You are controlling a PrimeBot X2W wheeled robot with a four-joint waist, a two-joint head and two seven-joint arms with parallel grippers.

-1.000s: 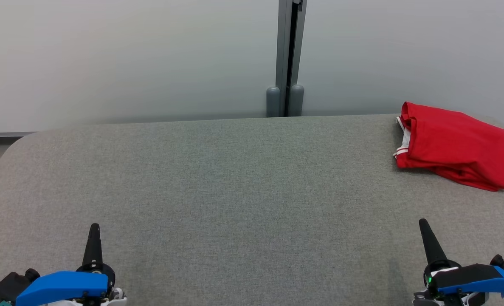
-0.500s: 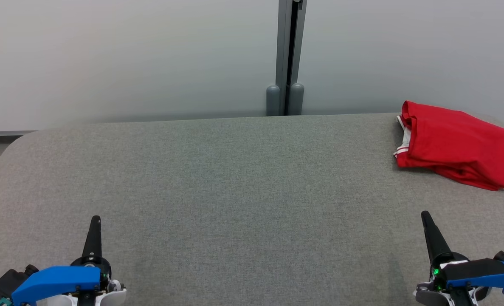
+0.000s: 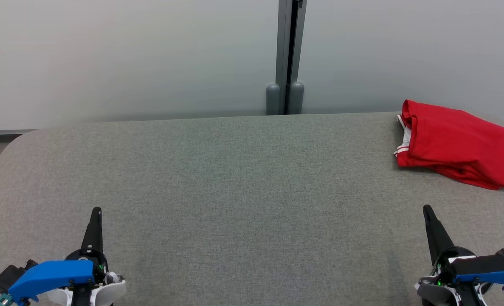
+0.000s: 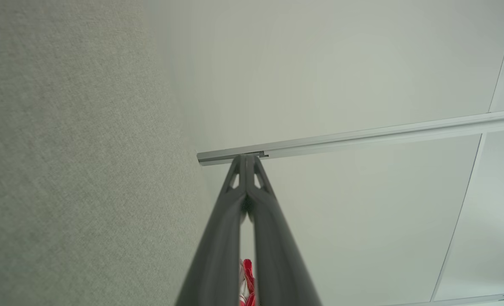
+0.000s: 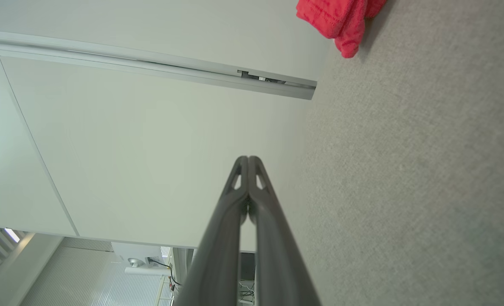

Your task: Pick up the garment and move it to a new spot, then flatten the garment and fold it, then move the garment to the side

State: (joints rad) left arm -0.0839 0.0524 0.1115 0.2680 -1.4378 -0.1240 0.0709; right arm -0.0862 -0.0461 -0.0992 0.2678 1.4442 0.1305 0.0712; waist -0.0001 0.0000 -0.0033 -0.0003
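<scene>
1 red garment (image 3: 457, 142) folded, table (image 3: 235, 191) far right. 2 hands, left hand (image 3: 95, 211), right hand (image 3: 426, 209), both pinched together, empty.

The left claw (image 3: 95, 214) sits low on the left, its two dark fingers pressed together and pointing forward. The right claw (image 3: 428, 212) sits low on the right, also closed and empty, tilted slightly leftward.
</scene>
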